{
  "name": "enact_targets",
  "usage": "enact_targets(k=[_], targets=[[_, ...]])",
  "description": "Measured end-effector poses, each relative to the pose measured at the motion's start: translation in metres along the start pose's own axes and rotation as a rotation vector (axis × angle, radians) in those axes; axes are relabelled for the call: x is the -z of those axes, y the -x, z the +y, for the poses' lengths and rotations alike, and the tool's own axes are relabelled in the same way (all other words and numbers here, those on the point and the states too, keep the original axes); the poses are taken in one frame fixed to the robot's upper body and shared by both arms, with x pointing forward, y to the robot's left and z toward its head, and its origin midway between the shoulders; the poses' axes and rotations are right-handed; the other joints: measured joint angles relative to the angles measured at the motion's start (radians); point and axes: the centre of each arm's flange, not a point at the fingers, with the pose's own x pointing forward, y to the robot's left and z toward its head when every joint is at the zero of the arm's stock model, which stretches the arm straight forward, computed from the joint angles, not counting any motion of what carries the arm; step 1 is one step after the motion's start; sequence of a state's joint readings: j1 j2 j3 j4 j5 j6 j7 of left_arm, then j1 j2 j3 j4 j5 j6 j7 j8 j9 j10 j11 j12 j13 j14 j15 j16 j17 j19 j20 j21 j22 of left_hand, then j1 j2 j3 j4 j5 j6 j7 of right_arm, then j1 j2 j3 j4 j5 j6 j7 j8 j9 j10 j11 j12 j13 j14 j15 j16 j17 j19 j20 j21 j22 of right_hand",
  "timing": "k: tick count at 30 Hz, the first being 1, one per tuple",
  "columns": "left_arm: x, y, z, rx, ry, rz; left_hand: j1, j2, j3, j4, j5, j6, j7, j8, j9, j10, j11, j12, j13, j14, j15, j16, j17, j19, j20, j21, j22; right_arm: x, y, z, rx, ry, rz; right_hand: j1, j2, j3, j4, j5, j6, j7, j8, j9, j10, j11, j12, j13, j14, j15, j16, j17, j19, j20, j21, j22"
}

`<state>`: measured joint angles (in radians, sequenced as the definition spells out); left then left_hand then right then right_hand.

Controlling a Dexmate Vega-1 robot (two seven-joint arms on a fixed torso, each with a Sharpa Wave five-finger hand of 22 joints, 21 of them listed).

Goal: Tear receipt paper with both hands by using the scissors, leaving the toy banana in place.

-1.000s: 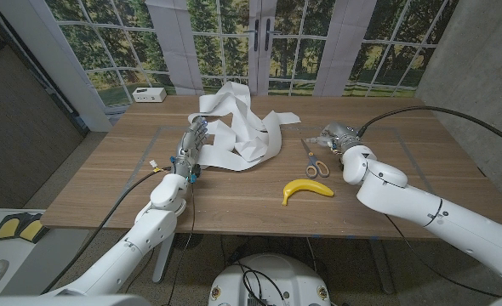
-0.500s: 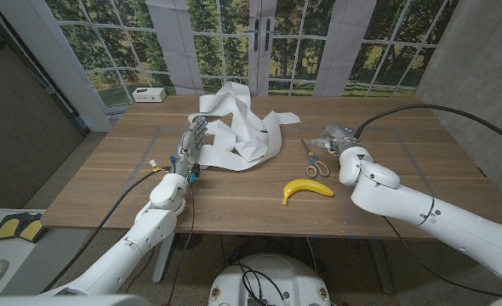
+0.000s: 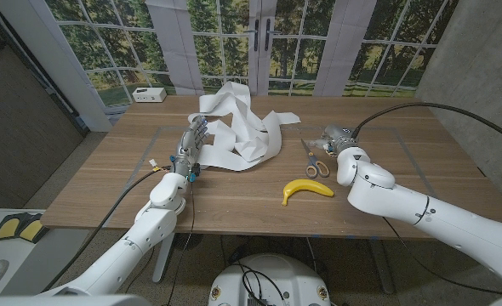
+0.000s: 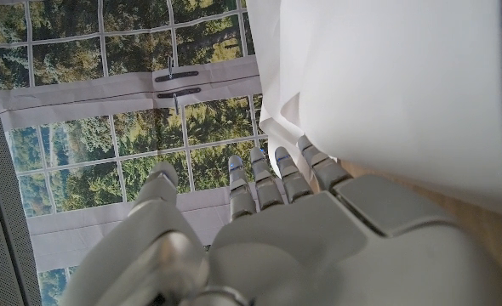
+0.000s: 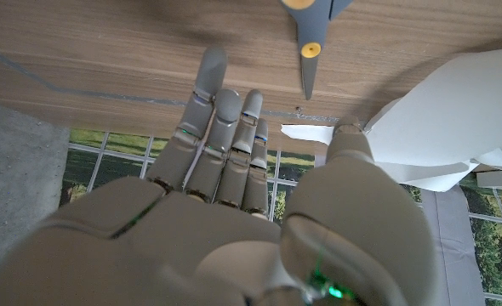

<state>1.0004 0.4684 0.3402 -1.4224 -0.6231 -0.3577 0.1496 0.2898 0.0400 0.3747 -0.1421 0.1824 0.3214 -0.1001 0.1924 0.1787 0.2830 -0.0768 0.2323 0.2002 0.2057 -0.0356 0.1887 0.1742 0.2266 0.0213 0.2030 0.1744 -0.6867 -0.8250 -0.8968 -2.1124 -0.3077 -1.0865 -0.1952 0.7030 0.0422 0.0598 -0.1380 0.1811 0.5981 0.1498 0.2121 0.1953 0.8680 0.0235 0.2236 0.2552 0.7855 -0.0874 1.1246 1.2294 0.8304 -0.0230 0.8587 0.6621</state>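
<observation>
- Barely any change over the last second: the right hand (image 3: 334, 138) has edged a touch nearer the scissors (image 3: 314, 160), and the right forearm has swung slightly. The task has hardly begun; nothing is cut yet.
- The scissors lie untouched on the tabletop (image 3: 234, 200), just at the right hand's 8 o'clock, blades pointing toward 12.
- Right hand: released, fingers (image 5: 221, 119) partly curled and close together, grasping nothing, poised beside the scissors.
- Left hand (image 3: 191, 143): fingers extended against the paper's edge. Whether it actually pinches the sheet I cannot tell; the wrist view is too crowded.
- The receipt paper (image 3: 242, 127) sits crumpled at the tabletop's 12 o'clock, intact.
- The toy banana (image 3: 306, 189) lies at the scissors' 6 o'clock, well clear of both hands.
</observation>
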Motion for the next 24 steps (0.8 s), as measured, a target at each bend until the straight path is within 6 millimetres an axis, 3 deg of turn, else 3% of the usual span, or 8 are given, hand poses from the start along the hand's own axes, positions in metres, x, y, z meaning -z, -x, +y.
enact_targets(k=[24], targets=[[-0.0013, 0.0001, -0.0011, -0.004, -0.004, 0.003, -0.005, 0.005, 0.003, -0.003, 0.000, -0.018, 0.000, -0.005, 0.000, 0.000, 0.000, 0.000, 0.000, 0.000, 0.000, 0.000, 0.000, 0.000, 0.000, -0.004, 0.000, -0.0009, -0.0054, 0.0092, -0.017, 0.051, 0.007, 0.000, 0.000, 0.004, 0.004, 0.000, -0.009, -0.009, -0.005, 0.000, -0.004, -0.004, -0.015, -0.009, -0.008, 0.003, 0.000, -0.003, -0.016, 0.005, 0.000, -0.014]])
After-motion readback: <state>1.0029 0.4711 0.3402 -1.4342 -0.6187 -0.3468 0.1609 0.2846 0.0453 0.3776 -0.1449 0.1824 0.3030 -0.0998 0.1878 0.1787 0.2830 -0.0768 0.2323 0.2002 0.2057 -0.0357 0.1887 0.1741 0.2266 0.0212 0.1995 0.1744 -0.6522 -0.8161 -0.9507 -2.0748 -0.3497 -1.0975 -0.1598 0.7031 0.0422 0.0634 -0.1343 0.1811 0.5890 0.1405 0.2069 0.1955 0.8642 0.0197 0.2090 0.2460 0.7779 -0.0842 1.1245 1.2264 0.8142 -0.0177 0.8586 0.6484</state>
